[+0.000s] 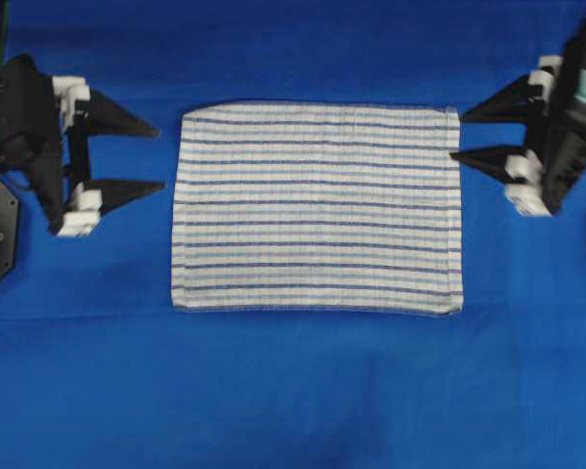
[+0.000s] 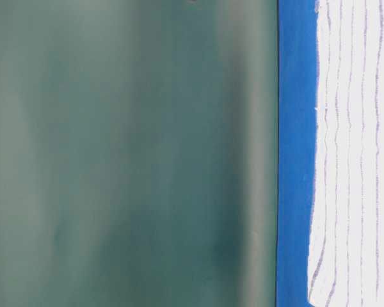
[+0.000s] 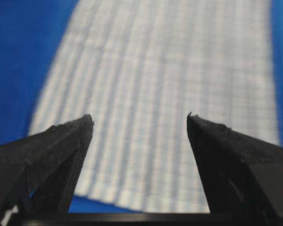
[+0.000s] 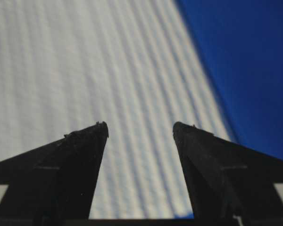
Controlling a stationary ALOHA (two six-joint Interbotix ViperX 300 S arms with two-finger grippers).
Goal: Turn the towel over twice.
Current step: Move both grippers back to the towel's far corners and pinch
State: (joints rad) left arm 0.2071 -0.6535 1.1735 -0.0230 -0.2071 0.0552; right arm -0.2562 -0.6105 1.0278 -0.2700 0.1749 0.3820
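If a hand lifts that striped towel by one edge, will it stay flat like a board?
Probably not. The towel looks like thin woven cloth lying flat, so it would likely droop. It seems light, and might slide on the smooth blue sheet.

Even bright light, soft wrist-view blur
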